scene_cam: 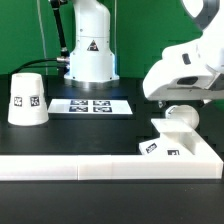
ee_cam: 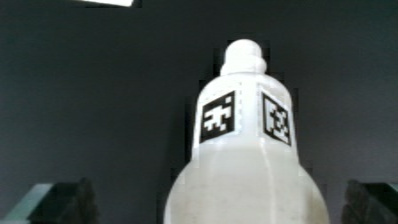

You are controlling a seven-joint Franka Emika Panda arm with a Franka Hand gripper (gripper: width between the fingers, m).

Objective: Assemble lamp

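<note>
From my remote seat: the jaws [scene_cam: 178,100] hang spread wide, released, gripping nothing. In the wrist view I see both dark fingers [ee_cam: 54,200] standing well apart at either side of the bulb [ee_cam: 240,140], with clear gaps between the pads and its white body; no contact that I can make out.

The bulb lies directly under the jaws, between the fingers. Its narrow stem end points away from the wrist camera, and two black-and-white tags sit on its neck. In the exterior view only its round white end shows, just beneath the gripper body.

The lamp base [scene_cam: 183,142] sits just below the jaws, at the near edge of the worktop [scene_cam: 60,140]. It is a white piece, its square top raised above a wider foot, with tags on its side face, pressed against the white rail [scene_cam: 70,170] that runs along the worktop's front. I cannot tell whether the bulb touches the base or sits just behind it.

The shade [scene_cam: 27,98] stands well apart from the jaws, towards the exterior view's left, upright with its narrow end up and two tags facing the camera.

Between shade and jaws, farther back, the marker board [scene_cam: 92,105] lies flat. Behind it stands the white robot pedestal [scene_cam: 88,50].
</note>
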